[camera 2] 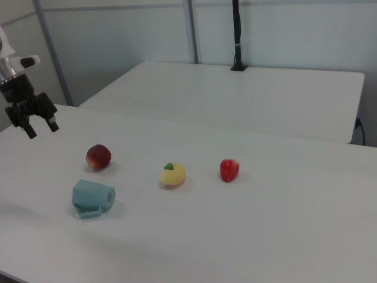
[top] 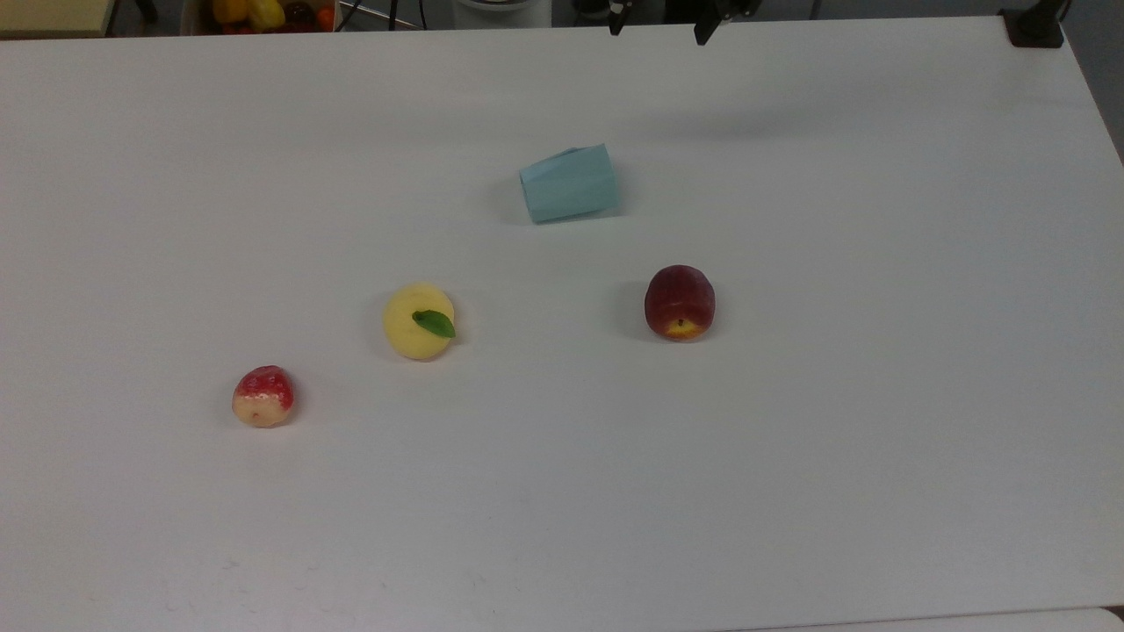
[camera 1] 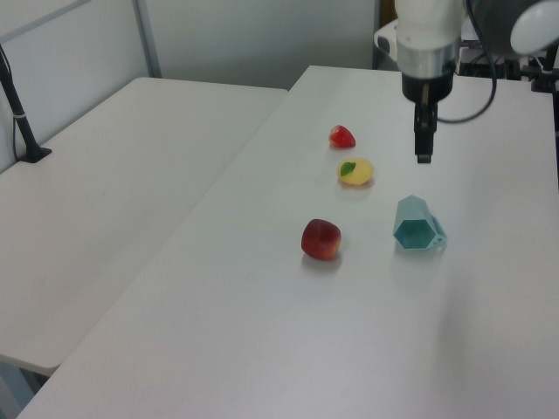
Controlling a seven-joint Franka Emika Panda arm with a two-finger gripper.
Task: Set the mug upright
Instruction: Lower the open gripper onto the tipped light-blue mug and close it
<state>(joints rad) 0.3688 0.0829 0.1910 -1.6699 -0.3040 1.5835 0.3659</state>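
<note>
Pale teal, faceted and tapering, the small mug (top: 569, 183) you need lies on its side on the white table (top: 878, 439), towards the top view's far edge and well clear of every corner. Its long axis runs roughly parallel to that far edge; in the left view the hexagonal mouth faces the camera. The black two-finger gripper (camera 2: 39, 125) hangs above the table with its fingers spread apart, holding nothing, well apart from the mug. In the right view the mug sits below and to the right of the fingers. A dark red apple (top: 680, 302) lies nearer the top view's front edge, so you should have room to descend.
</note>
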